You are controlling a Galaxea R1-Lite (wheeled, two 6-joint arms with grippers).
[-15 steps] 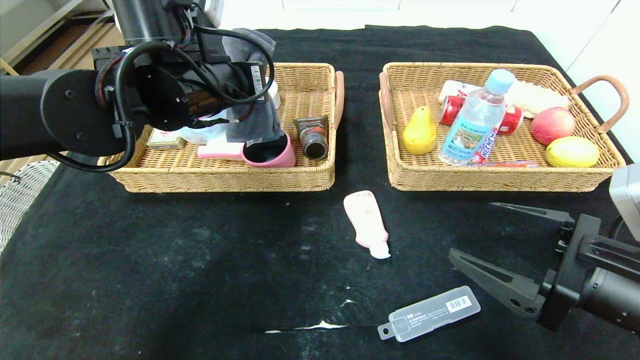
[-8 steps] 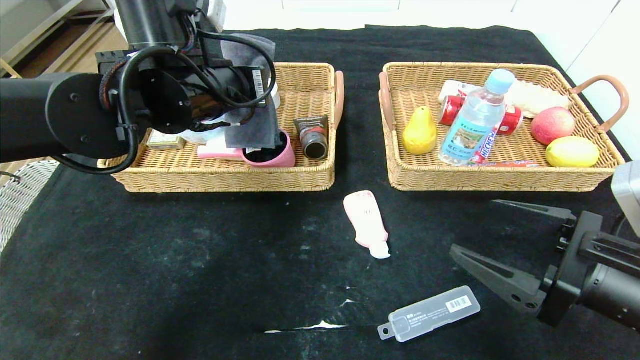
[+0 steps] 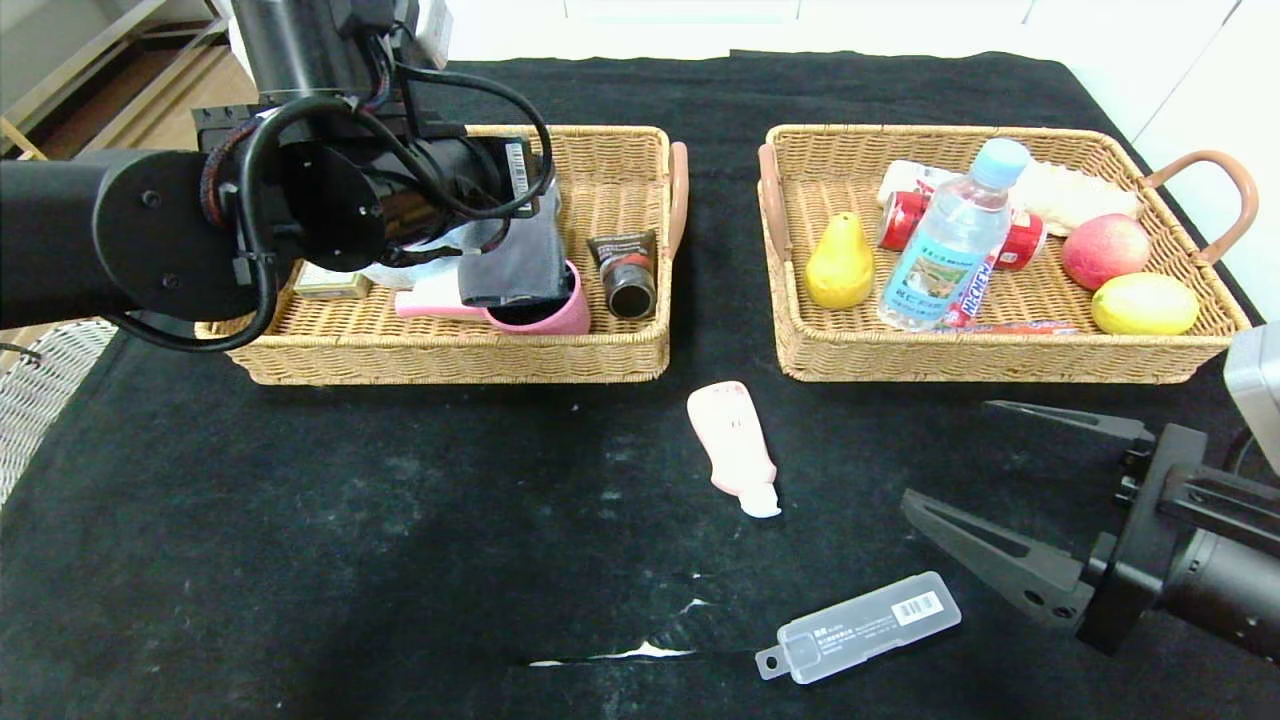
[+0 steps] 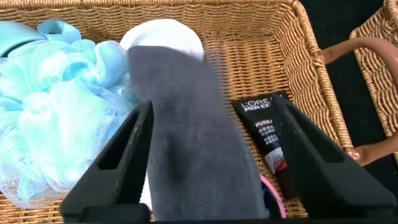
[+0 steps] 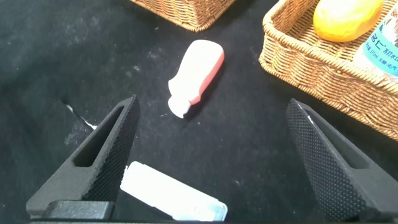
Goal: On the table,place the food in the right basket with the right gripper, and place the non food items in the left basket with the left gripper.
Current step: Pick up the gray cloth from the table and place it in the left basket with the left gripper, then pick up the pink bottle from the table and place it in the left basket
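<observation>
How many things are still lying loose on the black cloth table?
2: a pink squeeze tube with white cap mid-table, and a long translucent plastic case nearer the front, by the right gripper.

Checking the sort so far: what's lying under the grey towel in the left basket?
The grey towel drapes over a pink cup, beside a blue bath pouf and a white round item. Anything else beneath it is covered.

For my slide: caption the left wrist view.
Open left end effector releasing grey towel into left basket.
</observation>
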